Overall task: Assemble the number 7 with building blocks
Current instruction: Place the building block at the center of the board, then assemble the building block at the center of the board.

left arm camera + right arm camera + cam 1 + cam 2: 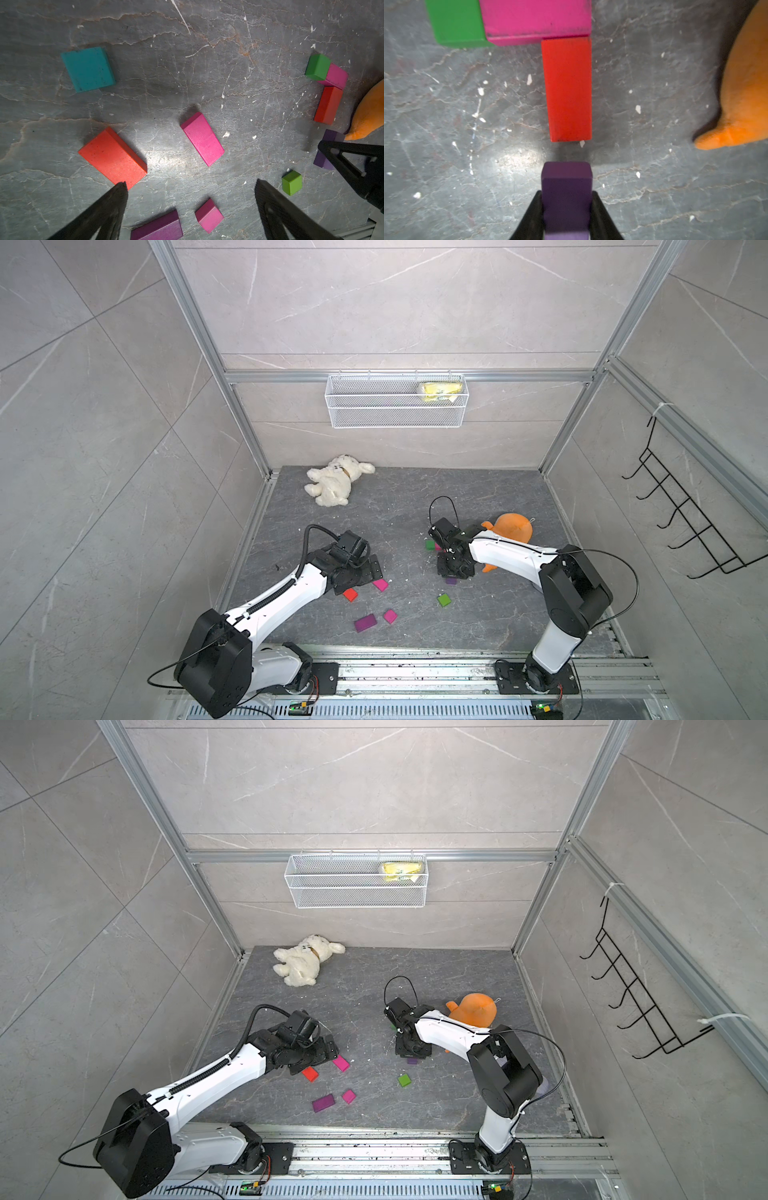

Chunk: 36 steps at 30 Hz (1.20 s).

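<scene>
Right wrist view: the right gripper (566, 194) is clenched on a purple block (566, 178), held in line with the red block (568, 89) – apparently to lengthen the stem of the number 7 (566, 52). A gap separates them. The half-built figure lies near the orange plush toy (741, 93): a green block (456, 22) and a magenta block (535, 18) form the bar, with the red one under its right end. The left gripper (191, 182) – spread wide, empty – hovers over loose blocks (202, 139).

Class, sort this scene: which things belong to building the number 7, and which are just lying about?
For the 7: green block, magenta block and red block, touching; purple block in the right claw; loose blocks like the teal block.
Lying about: white plush dog, orange plush toy, wire basket, black hook rack.
</scene>
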Motion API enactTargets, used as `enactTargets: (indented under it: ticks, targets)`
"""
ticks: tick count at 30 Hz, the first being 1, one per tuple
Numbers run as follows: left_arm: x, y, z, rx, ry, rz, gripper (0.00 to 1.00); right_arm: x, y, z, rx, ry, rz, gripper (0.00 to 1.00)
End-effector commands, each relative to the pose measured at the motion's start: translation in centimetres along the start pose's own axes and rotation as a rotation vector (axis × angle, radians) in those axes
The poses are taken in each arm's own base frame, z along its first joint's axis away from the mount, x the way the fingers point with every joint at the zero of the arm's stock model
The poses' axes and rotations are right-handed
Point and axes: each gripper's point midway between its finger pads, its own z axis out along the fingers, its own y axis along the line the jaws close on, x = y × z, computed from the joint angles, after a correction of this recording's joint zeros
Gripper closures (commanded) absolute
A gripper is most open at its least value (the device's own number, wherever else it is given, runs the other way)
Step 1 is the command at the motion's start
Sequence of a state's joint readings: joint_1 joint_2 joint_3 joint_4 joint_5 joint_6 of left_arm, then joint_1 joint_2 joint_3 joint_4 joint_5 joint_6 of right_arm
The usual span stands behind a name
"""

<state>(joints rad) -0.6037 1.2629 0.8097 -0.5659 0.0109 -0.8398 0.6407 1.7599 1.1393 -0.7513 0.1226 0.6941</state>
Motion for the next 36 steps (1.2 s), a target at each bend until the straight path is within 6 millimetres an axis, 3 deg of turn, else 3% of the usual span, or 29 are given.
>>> enactTargets:
  ticks: [1,7,11,18,23,29,36]
  targets:
    - [-0.8,-1.5,-0.5,0.034,-0.018,-0.005,0.0,0.9,-0.9,1.1,0.023,0.031,-0.012,0.7]
    - [-0.6,-1.4,-0.3,0.027,-0.016,-0.003,0.0,1.1,-1.0,2.1,0.02,0.054,-0.012,0.67]
    - [-0.7,-1.5,-0.4,0.027,-0.019,-0.003,0.0,0.7,-0.5,2.2,0.006,0.056,-0.016,0.56]
    - [-0.5,-1.6,-0.7,0.032,-0.028,0.0,0.0,0.1,-0.3,-1.0,-0.043,-0.005,0.008,0.44]
    - [0.0,-1.5,-0.7,0.03,-0.033,0.001,0.0,0.5,-1.6,-2.7,-0.028,-0.041,0.005,0.46]
    - [0.9,-2.3,-0.4,0.03,-0.018,0.032,0.0,1.8,-2.0,-0.9,-0.015,0.004,0.02,0.51]
    - [0.8,-3.4,-0.3,0.033,-0.022,0.067,0.0,1.2,-1.3,0.0,-0.037,0.003,0.027,0.53]
